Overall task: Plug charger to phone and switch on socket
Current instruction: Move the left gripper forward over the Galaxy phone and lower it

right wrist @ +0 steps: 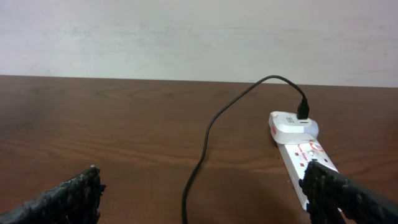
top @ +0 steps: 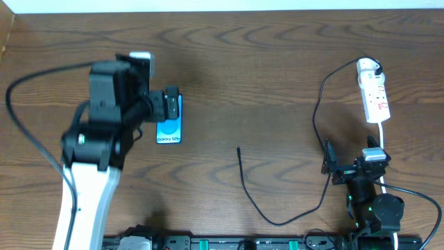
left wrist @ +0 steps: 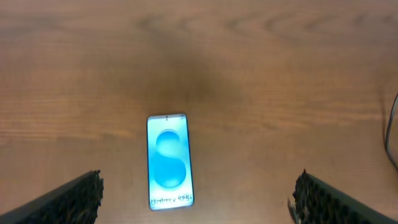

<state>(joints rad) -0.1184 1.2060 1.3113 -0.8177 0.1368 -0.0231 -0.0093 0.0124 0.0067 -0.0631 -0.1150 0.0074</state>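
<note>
The phone [top: 169,130] lies flat on the table with its blue screen up, partly under my left gripper [top: 168,102]. In the left wrist view the phone [left wrist: 168,160] lies between and ahead of the open, empty fingers [left wrist: 198,198]. The charger cable [top: 316,132] runs from the white socket strip [top: 374,93] at the far right down to its plug tip [top: 238,148] mid-table. My right gripper [top: 351,165] is open and empty near the front right. In the right wrist view the cable [right wrist: 208,130] and strip [right wrist: 302,154] lie ahead of the open fingers [right wrist: 205,193].
The strip's white cord [top: 383,142] runs toward the right arm base. A thick black arm cable [top: 31,125] loops at the left. Equipment lines the front edge [top: 229,243]. A pale wall [right wrist: 186,37] stands beyond the table's far edge.
</note>
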